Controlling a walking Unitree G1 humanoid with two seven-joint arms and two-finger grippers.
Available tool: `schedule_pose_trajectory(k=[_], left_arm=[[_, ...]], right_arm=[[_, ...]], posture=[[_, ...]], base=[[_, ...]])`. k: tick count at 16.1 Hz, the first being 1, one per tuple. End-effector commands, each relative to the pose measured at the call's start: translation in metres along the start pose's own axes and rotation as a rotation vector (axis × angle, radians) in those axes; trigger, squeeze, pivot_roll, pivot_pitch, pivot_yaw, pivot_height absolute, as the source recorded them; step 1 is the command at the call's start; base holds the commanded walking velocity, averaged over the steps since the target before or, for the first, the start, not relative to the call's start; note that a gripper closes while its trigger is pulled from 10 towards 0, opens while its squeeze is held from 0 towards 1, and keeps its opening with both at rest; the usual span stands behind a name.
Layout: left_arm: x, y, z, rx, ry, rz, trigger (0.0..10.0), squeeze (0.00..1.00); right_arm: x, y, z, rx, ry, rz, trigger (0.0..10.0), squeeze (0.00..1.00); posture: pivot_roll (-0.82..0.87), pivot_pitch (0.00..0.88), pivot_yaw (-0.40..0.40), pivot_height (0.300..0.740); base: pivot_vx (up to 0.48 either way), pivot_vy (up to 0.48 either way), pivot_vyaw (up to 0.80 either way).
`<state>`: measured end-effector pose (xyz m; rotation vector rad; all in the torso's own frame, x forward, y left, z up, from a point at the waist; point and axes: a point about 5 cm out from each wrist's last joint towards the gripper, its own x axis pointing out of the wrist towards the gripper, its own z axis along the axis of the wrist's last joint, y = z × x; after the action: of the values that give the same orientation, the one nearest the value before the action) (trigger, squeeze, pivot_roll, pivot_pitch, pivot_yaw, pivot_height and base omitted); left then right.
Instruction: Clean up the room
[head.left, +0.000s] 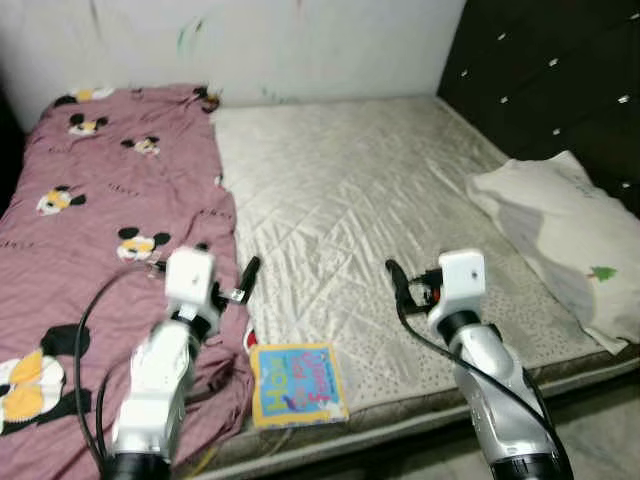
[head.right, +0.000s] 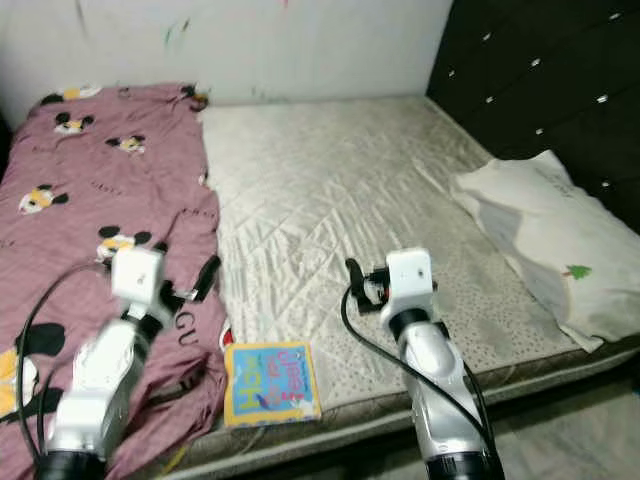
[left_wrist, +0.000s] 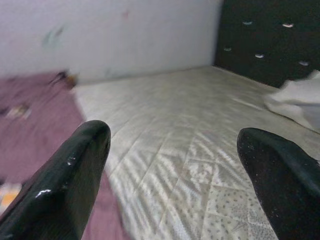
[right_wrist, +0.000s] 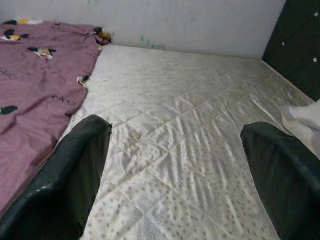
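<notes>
Mattress (head.left: 360, 180) bare, quilted, pale; it runs from the white wall (head.left: 300, 40) toward the camera. Mauve blanket (head.left: 90, 200) with cartoon-mouse print covers the robot's left part of the bed, its edge crumpled near the front. Colourful picture book (head.left: 297, 383) lies flat at the near edge of the mattress, just beside the blanket's front fold, cover up. White pillow (head.left: 565, 235) sits at the right side against the dark tufted headboard (head.left: 560, 70).

Left gripper (head.left: 248, 275): raised over the blanket's edge, pointing toward the mattress. Left wrist view shows both black fingers (left_wrist: 65, 180) spread wide with bare mattress between them; nothing held. Book lies nearer the camera than these fingertips and slightly to the right, apart from them, no contact.

Right gripper (head.left: 395, 275): held over the mattress midway across the bed, pointing forward. Right wrist view shows its fingers (right_wrist: 70, 175) likewise wide apart, mattress between, nothing gripped. Book lies to the left of and nearer the camera than this gripper, apart from it.

Book thus sits between the two arms at the bed's front edge, closer to the left arm (head.left: 160, 370).
</notes>
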<state>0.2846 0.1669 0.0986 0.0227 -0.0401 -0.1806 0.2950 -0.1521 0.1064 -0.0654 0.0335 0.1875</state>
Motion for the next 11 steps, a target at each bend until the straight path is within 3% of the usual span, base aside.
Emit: schedule_pose_trajectory(k=[1,4,8,11], left_arm=[[-0.011,0.004,0.0,-0.02,0.008,0.043,10.0,0.0],[-0.034,0.008,-0.012,-0.031,0.052,0.134,10.0,0.0],[-0.039,0.005,-0.006,-0.068,0.055,0.1,10.0,0.0],[-0.044,0.012,-0.003,-0.018,0.061,0.126,10.0,0.0]], right_arm=[[-0.001,0.0,0.01,-0.044,-0.038,0.018,10.0,0.0],[0.002,0.006,0.012,-0.028,-0.031,0.031,10.0,0.0],[-0.003,0.005,0.01,-0.01,-0.019,0.008,10.0,0.0],[-0.014,0.005,0.007,-0.018,-0.007,0.032,10.0,0.0]], posture=[[0.01,0.06,-0.071,0.74],[0.01,0.087,-0.077,0.74],[0.0,0.103,-0.062,0.74],[-0.01,0.134,-0.061,0.74]], base=[[0.0,0.0,0.0],[0.0,0.0,0.0],[0.0,0.0,0.0],[0.0,0.0,0.0]])
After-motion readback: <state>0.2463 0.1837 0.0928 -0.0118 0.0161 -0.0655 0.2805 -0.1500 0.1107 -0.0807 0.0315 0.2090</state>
